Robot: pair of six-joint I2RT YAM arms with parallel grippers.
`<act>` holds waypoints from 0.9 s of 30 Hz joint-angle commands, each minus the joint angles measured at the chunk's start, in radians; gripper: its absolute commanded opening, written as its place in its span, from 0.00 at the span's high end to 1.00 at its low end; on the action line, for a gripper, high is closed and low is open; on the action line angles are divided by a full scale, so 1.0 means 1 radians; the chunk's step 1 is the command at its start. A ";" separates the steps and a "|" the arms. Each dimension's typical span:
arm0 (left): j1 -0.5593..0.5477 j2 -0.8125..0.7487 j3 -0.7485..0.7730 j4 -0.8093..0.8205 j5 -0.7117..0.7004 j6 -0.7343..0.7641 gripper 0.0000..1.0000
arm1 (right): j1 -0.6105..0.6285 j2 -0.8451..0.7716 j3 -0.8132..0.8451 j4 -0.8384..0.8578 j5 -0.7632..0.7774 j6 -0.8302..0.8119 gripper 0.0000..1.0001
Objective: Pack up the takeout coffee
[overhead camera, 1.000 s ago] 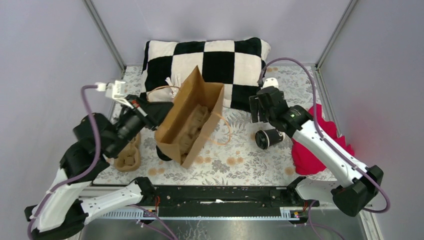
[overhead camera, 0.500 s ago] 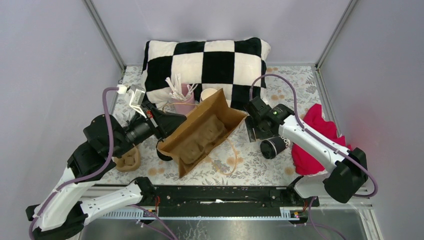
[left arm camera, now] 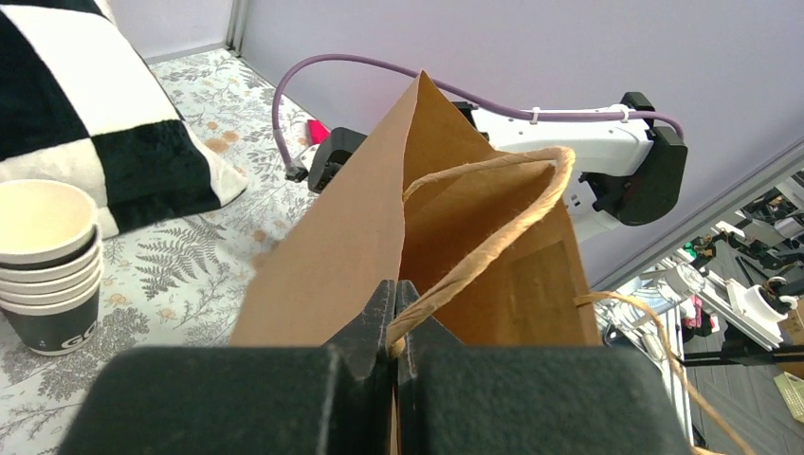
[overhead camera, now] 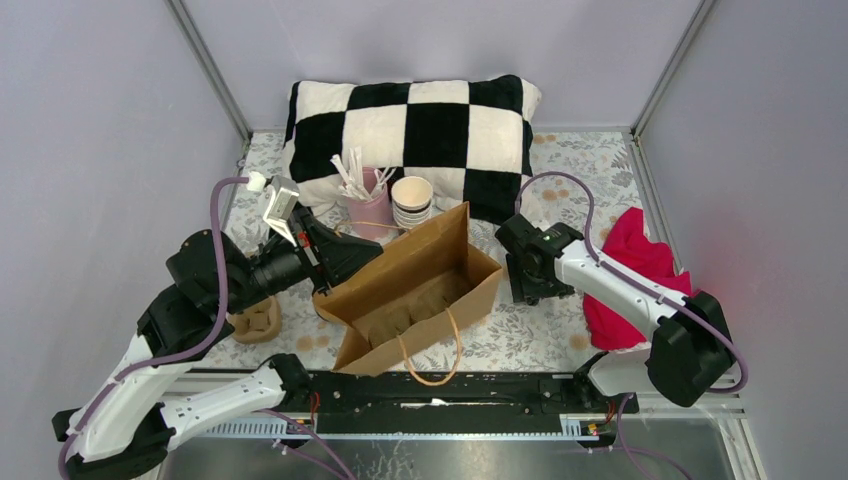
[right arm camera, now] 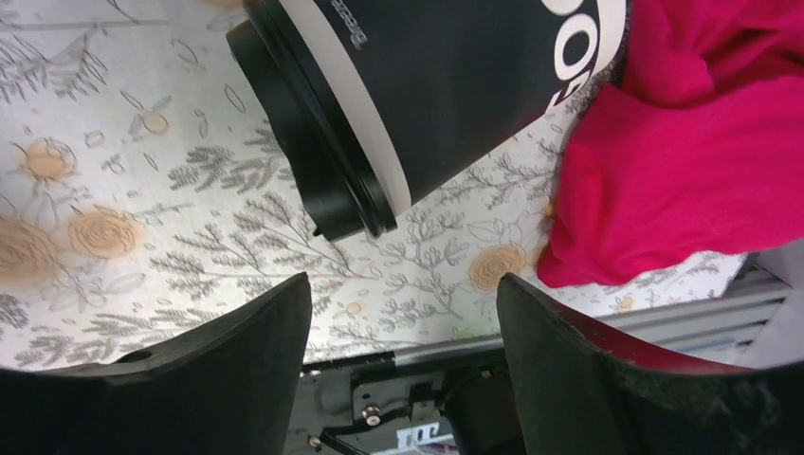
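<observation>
The takeout coffee lies on its side on the tabletop, lid on, its body just beside the red cloth. The right claw hangs above it with jaws wide apart, apparently lined up to straddle the cup. The left claw is clamped on the paper bag at its rim and twine handle, likely to hold the mouth open for loading.
</observation>
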 commanded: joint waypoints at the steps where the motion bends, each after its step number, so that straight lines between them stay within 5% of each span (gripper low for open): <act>1: 0.002 -0.005 -0.001 0.078 0.031 0.019 1.00 | -0.020 -0.037 -0.024 0.148 0.018 0.014 0.23; 13: 0.002 -0.010 -0.010 0.079 0.028 0.009 1.00 | -0.022 -0.016 -0.075 0.363 0.157 -0.020 0.37; 27: 0.002 0.003 -0.014 0.085 0.038 0.002 1.00 | -0.022 0.100 -0.047 0.566 0.171 -0.066 0.23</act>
